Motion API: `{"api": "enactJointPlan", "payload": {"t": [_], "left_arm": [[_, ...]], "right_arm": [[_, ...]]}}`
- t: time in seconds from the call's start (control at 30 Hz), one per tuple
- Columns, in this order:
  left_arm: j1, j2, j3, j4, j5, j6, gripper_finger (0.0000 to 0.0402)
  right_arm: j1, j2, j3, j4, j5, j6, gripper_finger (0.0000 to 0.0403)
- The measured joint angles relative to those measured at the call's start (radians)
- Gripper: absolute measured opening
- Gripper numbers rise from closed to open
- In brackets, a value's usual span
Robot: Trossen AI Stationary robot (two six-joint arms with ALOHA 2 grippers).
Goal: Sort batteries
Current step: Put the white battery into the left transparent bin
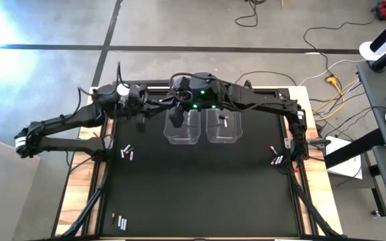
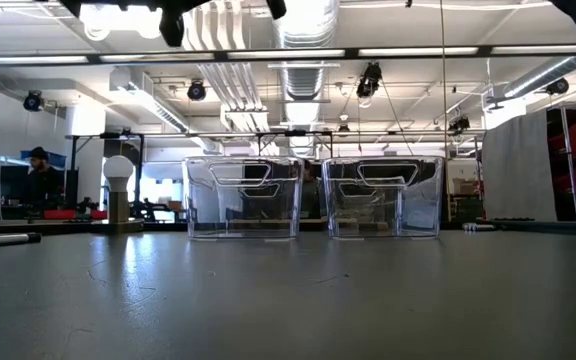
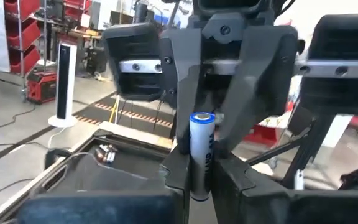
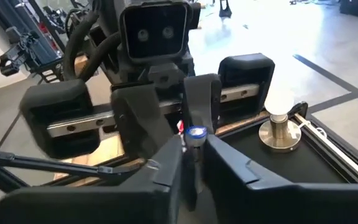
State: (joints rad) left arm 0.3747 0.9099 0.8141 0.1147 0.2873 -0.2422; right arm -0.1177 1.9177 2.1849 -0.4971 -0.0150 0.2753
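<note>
**Battery hand-over above the bins**

Both grippers meet above the left clear bin [image 1: 181,127]. The left gripper [image 3: 199,177] is clamped on one battery [image 3: 201,149]; the right gripper [image 4: 191,158] also pinches it, loosening cannot be confirmed. Loose batteries [image 1: 126,152] remain on the table [image 1: 200,187]: sorting is mostly undone. Bin contents are hard to make out

Two clear bins [image 1: 183,127], one lamp [image 2: 118,195], several batteries [image 1: 127,152]

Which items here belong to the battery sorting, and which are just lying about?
Job:
battery gripped between left gripper and right gripper
loose batteries
two clear bins

Lying about:
metal lamp with white bulb
floor cables
</note>
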Motion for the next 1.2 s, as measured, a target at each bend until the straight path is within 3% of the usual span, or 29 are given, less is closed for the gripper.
{"api": "enactJointPlan", "payload": {"t": [0.13, 0.3, 0.57, 0.87, 1.03, 1.2], "left_arm": [[0.033, 0.097, 0.133, -0.236, -0.009, 0.106, 0.0016], [0.073, 0.287, 0.301, -0.49, -0.016, 0.222, 0.0016], [0.086, 0.607, 0.507, -0.715, -0.125, 0.269, 0.0016], [0.073, 0.88, 0.614, -0.81, -0.22, 0.133, 0.0017], [0.067, 0.956, 0.642, -0.829, -0.25, 0.037, 0.0018], [0.06, 1.011, 0.648, -0.829, -0.283, 0.047, 0.0019]], "right_arm": [[-0.014, -0.062, 0.0, -0.099, 0.046, -0.04, 0.0114], [-0.027, -0.155, 0.0, -0.348, 0.196, -0.112, 0.0161], [-0.04, -0.261, -0.032, -0.685, 0.307, -0.041, 0.0189], [-0.037, -0.414, -0.221, -0.724, 0.314, 0.044, 0.0189], [-0.042, -0.517, -0.355, -0.704, 0.314, 0.046, 0.0195], [-0.042, -0.607, -0.486, -0.593, 0.33, 0.07, 0.0196]]}}
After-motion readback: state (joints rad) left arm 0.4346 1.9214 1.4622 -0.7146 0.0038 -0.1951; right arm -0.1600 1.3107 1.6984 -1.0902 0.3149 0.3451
